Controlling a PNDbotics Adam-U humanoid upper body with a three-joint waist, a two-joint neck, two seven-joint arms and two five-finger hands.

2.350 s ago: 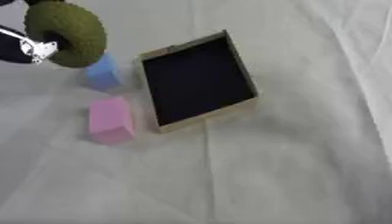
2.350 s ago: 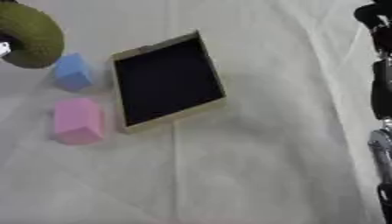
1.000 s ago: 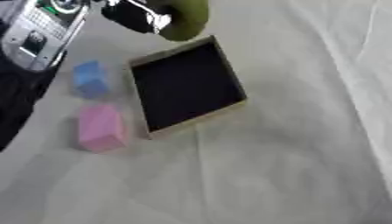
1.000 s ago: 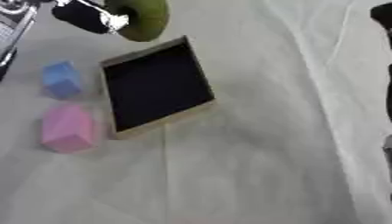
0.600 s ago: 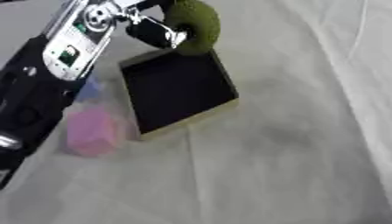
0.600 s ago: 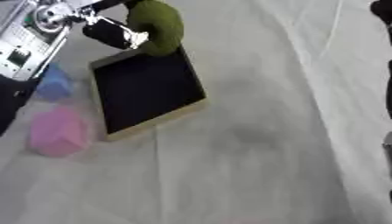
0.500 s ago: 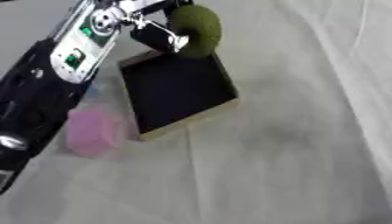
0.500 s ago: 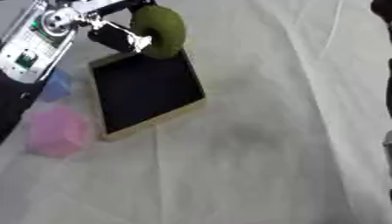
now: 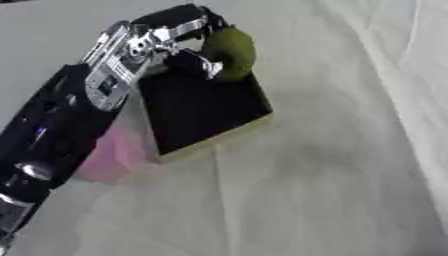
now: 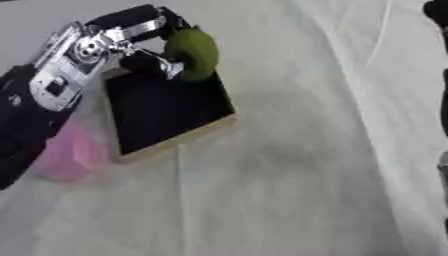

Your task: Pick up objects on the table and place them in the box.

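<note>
Over the box's far edge, at twelve o'clock of its dark interior: left hand [image 9: 162,42], fingers and thumb curled round a green rounded object [image 9: 229,51], held above the rim.

Box [image 9: 206,112]: shallow, tan-walled, black-lined, long axis running roughly eight to two o'clock; lies toward six o'clock of the held object, so the drop calls for a short move nearer and down.

Pink block [image 9: 109,155]: on the cloth at the box's nine o'clock, partly behind the forearm.

Surface: pale wrinkled cloth [image 9: 332,175].

Right arm: only a dark strip at the right eye view's right edge; hand state cannot be told.
</note>
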